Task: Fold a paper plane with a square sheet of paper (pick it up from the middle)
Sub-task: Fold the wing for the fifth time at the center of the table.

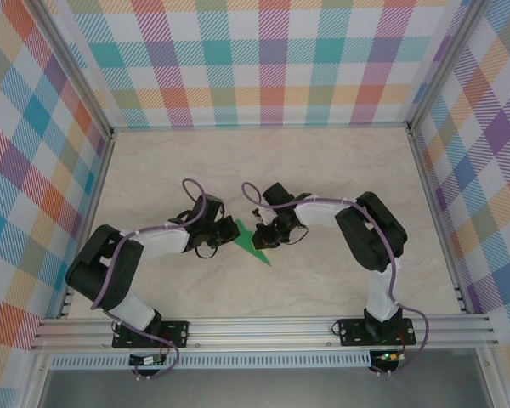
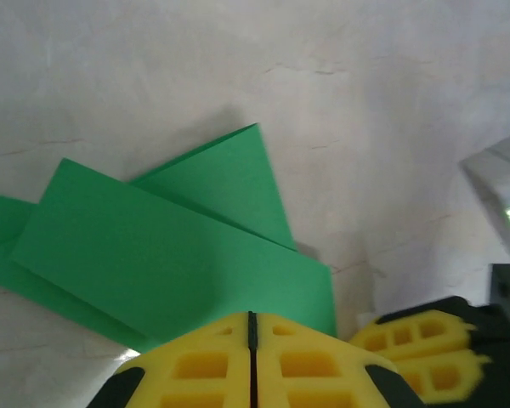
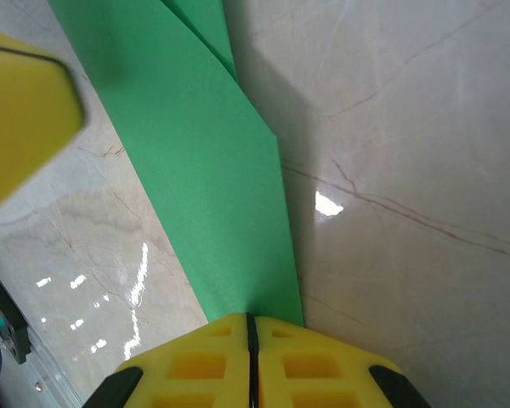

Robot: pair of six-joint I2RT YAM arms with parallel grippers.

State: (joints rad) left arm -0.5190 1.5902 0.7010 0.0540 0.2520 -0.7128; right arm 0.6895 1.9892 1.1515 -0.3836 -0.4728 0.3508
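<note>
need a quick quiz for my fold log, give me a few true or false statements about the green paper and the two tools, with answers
1. The green paper has folds in it. True.
2. The left tool and the right tool stand wide open. False: both are shut.
3. The paper lies on the table between the two tools. True.
4. The paper rests against the back wall. False: it lies near the table's middle.
</note>
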